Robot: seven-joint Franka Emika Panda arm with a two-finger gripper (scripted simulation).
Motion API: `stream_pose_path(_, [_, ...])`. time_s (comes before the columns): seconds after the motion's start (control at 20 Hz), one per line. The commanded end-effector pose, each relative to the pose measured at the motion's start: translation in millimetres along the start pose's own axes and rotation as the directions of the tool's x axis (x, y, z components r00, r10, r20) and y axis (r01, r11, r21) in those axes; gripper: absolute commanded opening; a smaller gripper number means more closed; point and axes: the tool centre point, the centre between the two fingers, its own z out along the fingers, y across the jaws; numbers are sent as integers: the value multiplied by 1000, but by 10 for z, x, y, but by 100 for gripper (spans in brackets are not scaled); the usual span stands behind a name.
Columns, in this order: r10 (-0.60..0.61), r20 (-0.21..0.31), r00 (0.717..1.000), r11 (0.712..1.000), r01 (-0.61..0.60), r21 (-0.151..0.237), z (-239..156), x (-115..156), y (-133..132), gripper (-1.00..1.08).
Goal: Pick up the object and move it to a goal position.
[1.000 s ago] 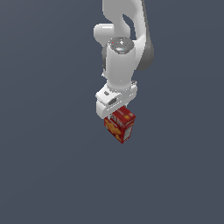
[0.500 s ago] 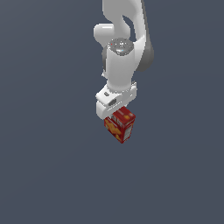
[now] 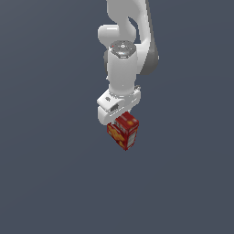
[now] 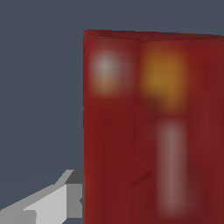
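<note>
- Risk: the box [image 3: 123, 131] hangs tilted, one corner pointing toward 6 o'clock in the exterior view, so the hold looks off-centre; a quick swing toward the goal could let it pivot or slip out
- No goal marker shows in either view, so overshooting or releasing in the wrong place is another hazard, as I judge it
- The gripper [image 3: 117, 115] sits at 12 o'clock of the box, its jaws closed onto the box's upper part, no wider than the box itself
- In the wrist view the box [image 4: 153, 127] fills most of the picture, with one grey finger [image 4: 48, 203] touching its side
- The box is carried in the air just under the arm [image 3: 122, 68], against a plain grey backdrop; no desk edge is visible
</note>
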Motion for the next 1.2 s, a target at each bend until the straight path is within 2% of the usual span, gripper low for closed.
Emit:
stream_pose_path(0.0, [3, 0, 1000, 1000, -3, -1, -1, -66, 121, -100])
stream_pose_path(0.3, [3, 1, 1000, 1000, -3, -1, -8, -285, 563, -100])
stream_pose_path(0.9, [2, 1, 1000, 1000, -2, -1, -29, -834, 1741, -100])
stream_pose_path(1.15, [2, 1, 1000, 1000, -2, -1, -32, -967, 2061, -100])
